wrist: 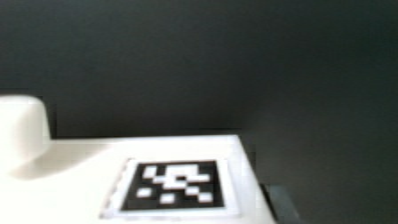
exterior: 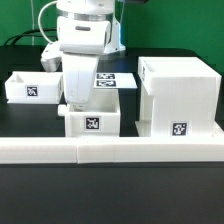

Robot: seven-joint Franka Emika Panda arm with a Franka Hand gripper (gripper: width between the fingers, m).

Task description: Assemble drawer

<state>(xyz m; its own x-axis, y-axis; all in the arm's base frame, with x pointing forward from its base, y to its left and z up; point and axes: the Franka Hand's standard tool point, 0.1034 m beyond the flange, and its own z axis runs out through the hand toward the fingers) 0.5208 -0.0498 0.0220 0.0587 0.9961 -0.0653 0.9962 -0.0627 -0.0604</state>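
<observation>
Nothing mated yet: the tall boxy white plastic case (exterior: 178,95) stands at the right of the frame with neither tray in it. One small white plastic tray (exterior: 30,87) sits at left and the second small white tray (exterior: 92,120) at centre front, just behind the long low white rail (exterior: 110,150). The gripper (exterior: 75,104) is down at the centre tray's left wall, but I can't tell whether it is spread or pinching, and the wrist view is too blurred to help; my read is both trays are left to insert.
</observation>
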